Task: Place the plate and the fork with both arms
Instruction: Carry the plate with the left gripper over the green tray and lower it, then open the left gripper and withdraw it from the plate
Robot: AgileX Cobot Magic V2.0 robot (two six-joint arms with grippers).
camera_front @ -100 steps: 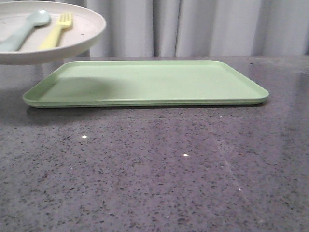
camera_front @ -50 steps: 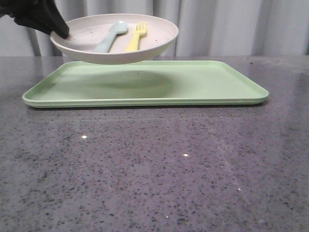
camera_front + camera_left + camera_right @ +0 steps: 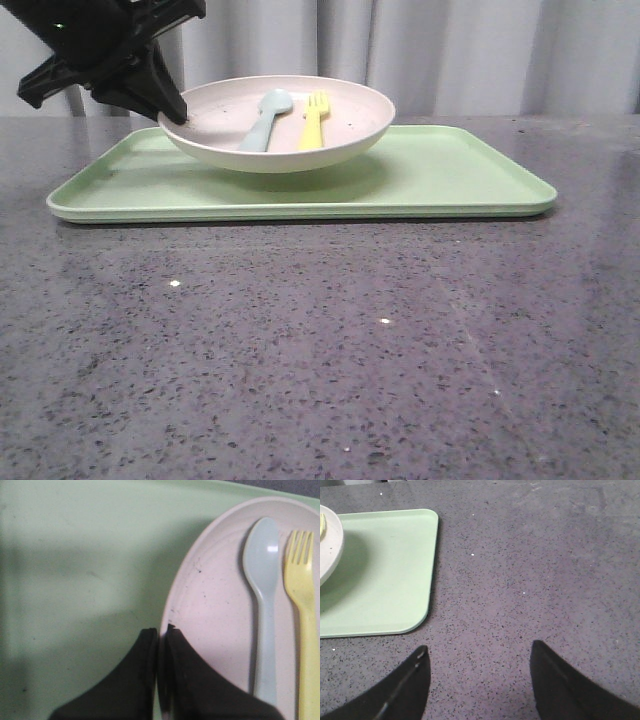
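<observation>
Speckled grey table (image 3: 330, 350) bears green tray (image 3: 450, 175); left end effector (image 3: 161, 632) pinches plate (image 3: 345, 135), right end effector (image 3: 477, 672) spread.

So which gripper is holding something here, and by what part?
The left gripper pinches the plate by its rim, jaws closed one inside and one outside. The right gripper is open over bare table, holding nothing.

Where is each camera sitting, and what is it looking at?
Front view: low over the table, facing forward at the tray and plate; the left gripper shows.
Left wrist view: on the left arm, looking down at the plate rim pinched in its jaws, beside the blue spoon and fork.
Right wrist view: on the right arm, over bare table; the right gripper is open.
All views share the tray and plate.
</observation>
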